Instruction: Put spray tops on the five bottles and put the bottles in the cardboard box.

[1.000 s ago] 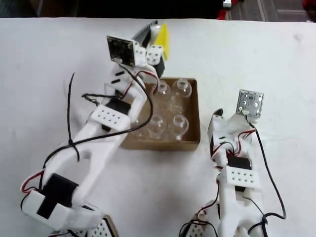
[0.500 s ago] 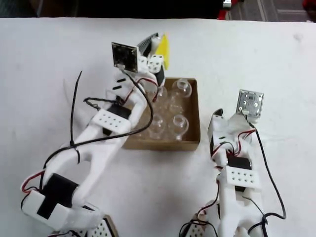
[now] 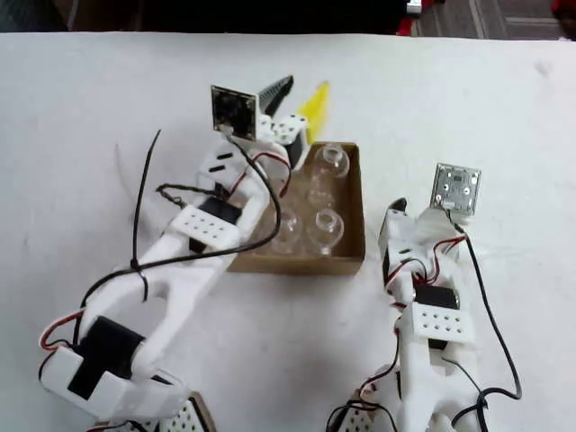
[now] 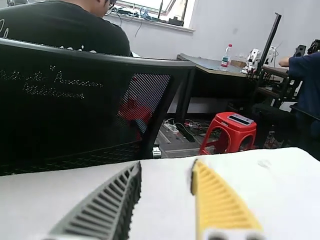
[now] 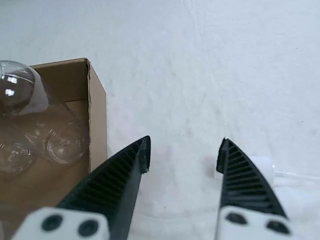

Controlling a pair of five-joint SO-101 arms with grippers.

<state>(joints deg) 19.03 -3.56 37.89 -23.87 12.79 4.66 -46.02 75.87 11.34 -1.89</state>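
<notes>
Right end effector (image 5: 185,141): fingers apart, empty, low over the white worktop (image 5: 200,60). A spray top (image 5: 261,169) lies just beside one finger, on the side away from the cardboard box (image 3: 353,243), tube trailing outward. Right arm is nearer. Box, frame centre, holds clear bottles (image 3: 324,225). Left end effector (image 3: 306,87), upper centre: apart, empty.

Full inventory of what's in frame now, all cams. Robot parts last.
Table: one, white, under everything.
Cardboard box: one, brown, mid-table between the arms.
Bottles: at least four, clear, in the box; left arm covers part.
White piece: one, on table by right pincer; unidentifiable.
Chair: one, black mesh, beyond the table.
Stool: one, red, on floor behind.
Left pincer: grey and yellow, open, above table past box's far edge.
Right pincer: black, open, right of box.
</notes>
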